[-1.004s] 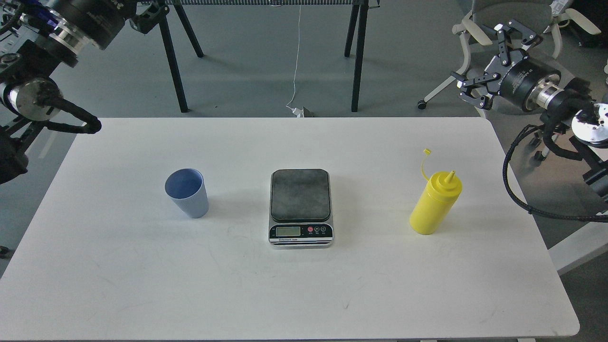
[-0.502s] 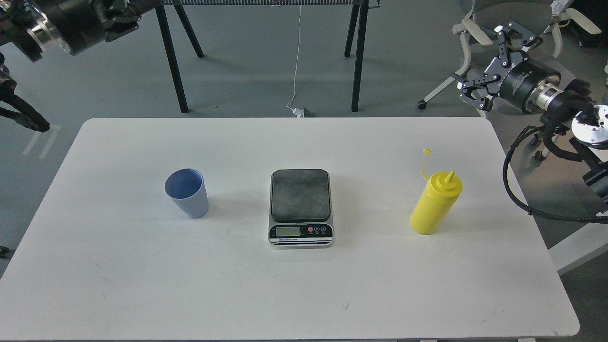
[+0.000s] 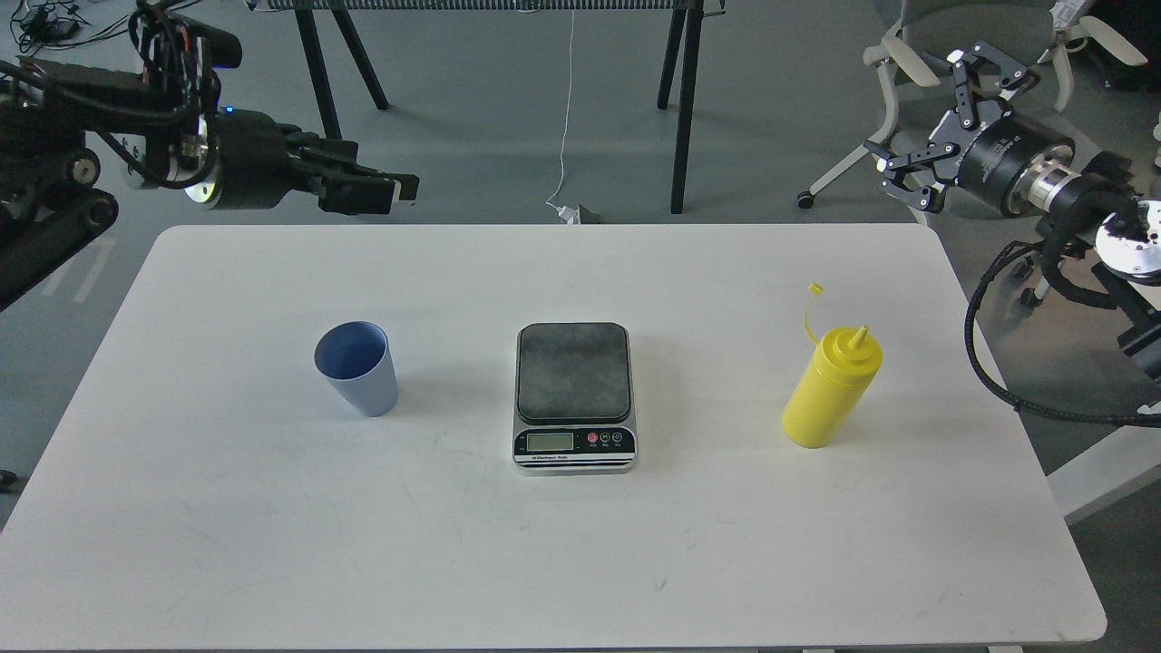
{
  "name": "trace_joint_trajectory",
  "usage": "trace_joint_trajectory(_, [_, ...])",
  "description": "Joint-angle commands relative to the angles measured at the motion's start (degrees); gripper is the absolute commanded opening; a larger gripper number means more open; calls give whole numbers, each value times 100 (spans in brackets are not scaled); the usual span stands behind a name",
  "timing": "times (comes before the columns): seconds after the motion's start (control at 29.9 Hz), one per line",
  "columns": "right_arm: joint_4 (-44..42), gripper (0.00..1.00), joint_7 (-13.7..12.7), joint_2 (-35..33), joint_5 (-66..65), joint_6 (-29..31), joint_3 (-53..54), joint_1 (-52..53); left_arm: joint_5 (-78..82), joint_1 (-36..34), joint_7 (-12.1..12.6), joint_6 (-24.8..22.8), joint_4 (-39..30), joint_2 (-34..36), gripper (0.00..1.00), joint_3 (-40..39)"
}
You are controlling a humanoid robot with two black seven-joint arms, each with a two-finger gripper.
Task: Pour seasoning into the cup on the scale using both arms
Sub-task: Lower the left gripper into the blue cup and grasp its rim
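The light blue cup [image 3: 356, 367] stands upright and empty on the white table [image 3: 580, 562], left of centre. The scale [image 3: 573, 394] sits at the centre with a bare dark plate. The yellow seasoning bottle [image 3: 833, 390] stands upright on the right, its tethered cap off the nozzle. My left gripper [image 3: 385, 192] hovers over the table's back left edge, pointing right, well behind the cup; its fingers overlap side-on. My right gripper [image 3: 930, 118] is open and empty beyond the back right corner, high above and behind the bottle.
Black trestle legs [image 3: 682, 109] and a white cable [image 3: 567, 109] stand on the floor behind the table. A grey office chair [image 3: 980, 27] is at the back right behind my right gripper. My right arm's cables [image 3: 998, 381] hang off the table's right edge.
My left arm has swung down and to the right, bringing its gripper into view over the table's back left edge. My right gripper has barely shifted. Cup, scale and bottle have not moved.
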Motion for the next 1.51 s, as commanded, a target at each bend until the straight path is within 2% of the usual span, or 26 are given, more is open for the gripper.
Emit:
trace_joint_trajectory(0.0, [2,99,-1,-2,0,0,-8,-1,567,-292,3,0,55,-105,100,753])
trace_joint_trajectory(0.27, [2,99,-1,42,0,0,-26,-1,629,-433,3,0,388,-439,100,1291])
trace_joint_trajectory(0.6, [2,99,-1,42,0,0,-34,-18,577,-398,3,0,1171,-808,100,2434])
trace_joint_trajectory(1.47, [-7,99,-1,-11,0,0,-43,-53,515,-55,3,0,1980,-1318,99,2452])
